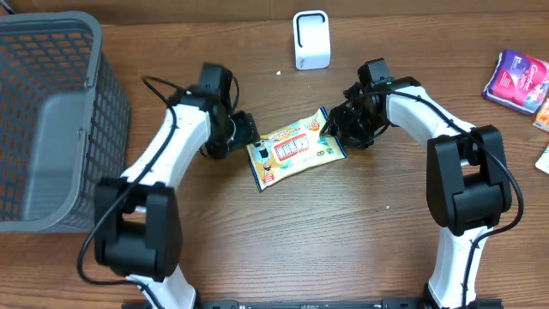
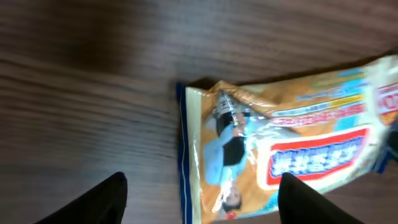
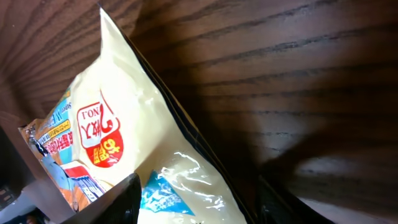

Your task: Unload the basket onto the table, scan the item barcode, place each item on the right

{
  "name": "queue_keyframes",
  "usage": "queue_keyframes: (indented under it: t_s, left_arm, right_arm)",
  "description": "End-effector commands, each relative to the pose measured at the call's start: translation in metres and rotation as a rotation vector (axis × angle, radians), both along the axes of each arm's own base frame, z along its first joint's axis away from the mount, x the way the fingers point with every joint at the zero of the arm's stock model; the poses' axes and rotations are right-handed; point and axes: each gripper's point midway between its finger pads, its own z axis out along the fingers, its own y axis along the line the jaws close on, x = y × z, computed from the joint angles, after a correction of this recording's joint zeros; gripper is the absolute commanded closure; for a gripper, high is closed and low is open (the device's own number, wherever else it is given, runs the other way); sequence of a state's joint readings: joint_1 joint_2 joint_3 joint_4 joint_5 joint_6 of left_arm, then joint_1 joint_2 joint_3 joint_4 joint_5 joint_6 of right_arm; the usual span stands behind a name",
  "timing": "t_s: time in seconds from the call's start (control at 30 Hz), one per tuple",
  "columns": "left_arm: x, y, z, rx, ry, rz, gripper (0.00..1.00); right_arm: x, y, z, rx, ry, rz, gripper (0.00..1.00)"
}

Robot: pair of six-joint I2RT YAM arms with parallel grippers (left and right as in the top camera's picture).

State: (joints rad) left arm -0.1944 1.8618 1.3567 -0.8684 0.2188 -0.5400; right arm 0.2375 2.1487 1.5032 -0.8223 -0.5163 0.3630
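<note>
The snack packet (image 1: 296, 148) (printed face up) lies between the left gripper (image 2: 202, 186), jaws spread, and the right gripper (image 3: 198, 183), grip unclear

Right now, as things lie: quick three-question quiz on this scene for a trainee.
1. True or false: the snack packet lies in the grey basket.
2. Where does the white scanner stand? A) on the table, beyond the packet, near the far edge; B) in the basket; C) under the packet.
3. Fill the gap: the left hand, at the packet's end, has its jaws ____.
Key: 1 false, it lies flat on the table; 2 A; 3 open.
</note>
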Motion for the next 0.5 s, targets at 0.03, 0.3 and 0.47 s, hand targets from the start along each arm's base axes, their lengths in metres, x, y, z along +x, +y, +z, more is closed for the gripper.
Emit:
queue_keyframes:
  t_s: [0.03,0.3,0.47]
  left_arm:
    - [-0.015,-0.019,-0.042,-0.117,0.086,-0.025,0.26]
    - [-0.004,-0.054,-0.078,-0.313,0.106,-0.074,0.24]
    - [0.0,-0.073,-0.093,-0.444,0.113,-0.103,0.33]
  right_arm:
    - [-0.008,0.004,-0.007,-0.018,0.016,0.018,0.4]
    - [-0.008,0.004,-0.007,-0.018,0.016,0.018,0.39]
    - [-0.009,0.005,-0.006,-0.011,0.022,0.02,0.39]
